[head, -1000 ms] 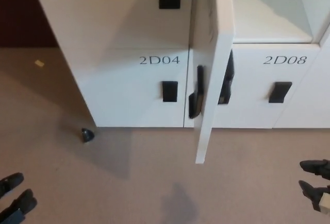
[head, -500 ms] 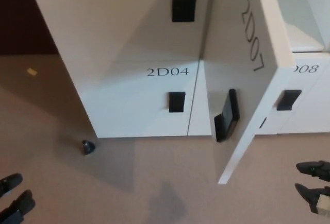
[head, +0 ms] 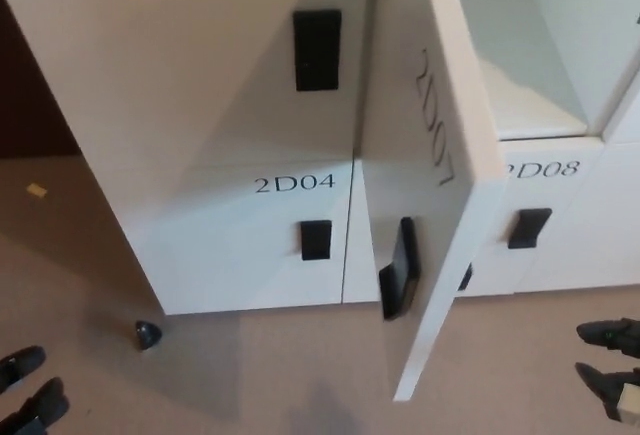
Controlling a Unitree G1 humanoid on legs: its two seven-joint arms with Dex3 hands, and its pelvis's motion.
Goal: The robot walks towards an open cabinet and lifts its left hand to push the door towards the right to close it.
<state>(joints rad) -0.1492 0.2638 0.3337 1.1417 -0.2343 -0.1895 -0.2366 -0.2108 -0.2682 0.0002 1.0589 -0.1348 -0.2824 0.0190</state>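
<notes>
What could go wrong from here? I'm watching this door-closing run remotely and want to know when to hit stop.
1. The left hand hangs low at the picture's corner, far from the open door 2D07, so a hasty lift might miss the panel.
2. The door's black handle juts out on the side to be pushed; fingers could snag on it.
3. A small dark doorstop sits on the carpet by the cabinet, a possible trip point for the left foot.

place: locker room or office storage area | evidence: white numbered lockers (head: 250, 125) labelled 2D04 (head: 293, 183), 2D08 (head: 543, 169) | black latch handles (head: 315, 240) | beige carpet floor (head: 250, 375)
</notes>
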